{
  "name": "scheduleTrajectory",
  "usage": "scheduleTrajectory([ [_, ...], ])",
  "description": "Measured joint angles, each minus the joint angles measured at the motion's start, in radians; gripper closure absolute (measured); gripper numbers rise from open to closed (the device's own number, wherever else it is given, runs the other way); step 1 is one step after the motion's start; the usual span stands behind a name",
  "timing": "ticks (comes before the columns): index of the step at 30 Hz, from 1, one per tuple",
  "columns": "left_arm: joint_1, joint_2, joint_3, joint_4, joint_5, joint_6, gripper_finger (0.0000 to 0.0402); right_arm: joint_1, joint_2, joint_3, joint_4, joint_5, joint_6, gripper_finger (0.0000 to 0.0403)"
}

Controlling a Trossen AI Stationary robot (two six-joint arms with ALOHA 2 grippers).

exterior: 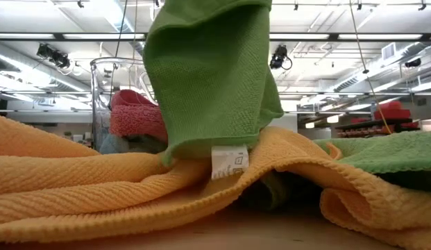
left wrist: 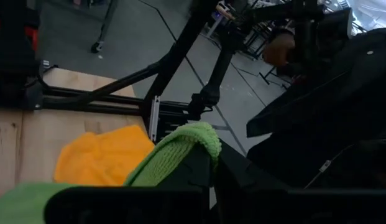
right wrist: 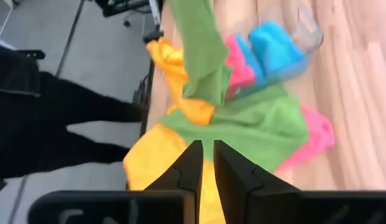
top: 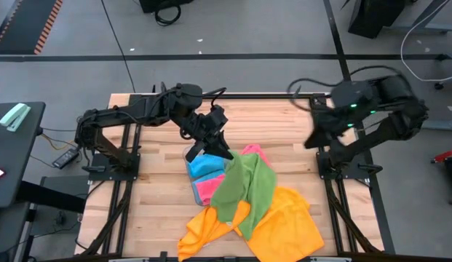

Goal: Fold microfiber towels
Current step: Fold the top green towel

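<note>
Green towel is held lifted by a corner in the closed left claw, draped over orange towels on the counter. Blue towel and pink towel are seen in the clear tray. Right claw is raised aside, nearly closed, empty.

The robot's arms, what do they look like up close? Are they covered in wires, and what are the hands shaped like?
Both arms are dark, nearly black, built of jointed tube-like links on black frames bolted to the wooden table. Thin black cables loop off each arm. A small green light glows on the right arm. The left hand and right hand each end in two flat, dark, wedge-shaped fingers.
</note>
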Motion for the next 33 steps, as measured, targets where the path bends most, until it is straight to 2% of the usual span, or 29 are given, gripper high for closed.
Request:
scheduleTrajectory([
  [5, -0.001, 0.000, 0.000, 0.072, 0.000, -0.033, 0.0373, -0.001, -0.001, -0.147, 0.228, 0.006, -0.059, 0.0323],
  [9, -0.001, 0.000, 0.000, 0.115, -0.001, -0.035, 0.0382, -0.003, 0.000, -0.247, 0.429, 0.031, -0.103, 0.0281],
  [13, -0.002, 0.009, 0.002, 0.087, -0.035, -0.002, 0.0391, -0.024, 0.007, -0.281, 0.601, 0.032, -0.115, 0.0247],
  [15, -0.004, 0.022, 0.001, 0.072, -0.048, 0.011, 0.0387, -0.036, 0.023, -0.281, 0.633, 0.029, -0.137, 0.0238],
  [20, -0.008, 0.078, 0.000, 0.006, -0.055, 0.029, 0.0374, -0.050, 0.098, -0.283, 0.567, 0.026, -0.195, 0.0238],
  [23, -0.010, 0.093, 0.000, -0.067, -0.051, 0.059, 0.0382, -0.050, 0.141, -0.288, 0.468, -0.014, -0.246, 0.0244],
  [26, -0.013, 0.094, 0.000, -0.128, -0.005, 0.094, 0.0392, -0.053, 0.146, -0.350, 0.446, -0.046, -0.268, 0.0249],
  [29, -0.034, 0.091, 0.000, -0.186, 0.025, 0.147, 0.0391, -0.056, 0.126, -0.446, 0.548, -0.086, -0.262, 0.0252],
  [33, -0.064, 0.095, 0.000, -0.305, 0.021, 0.267, 0.0373, -0.056, 0.121, -0.534, 0.778, -0.146, -0.230, 0.0256],
])
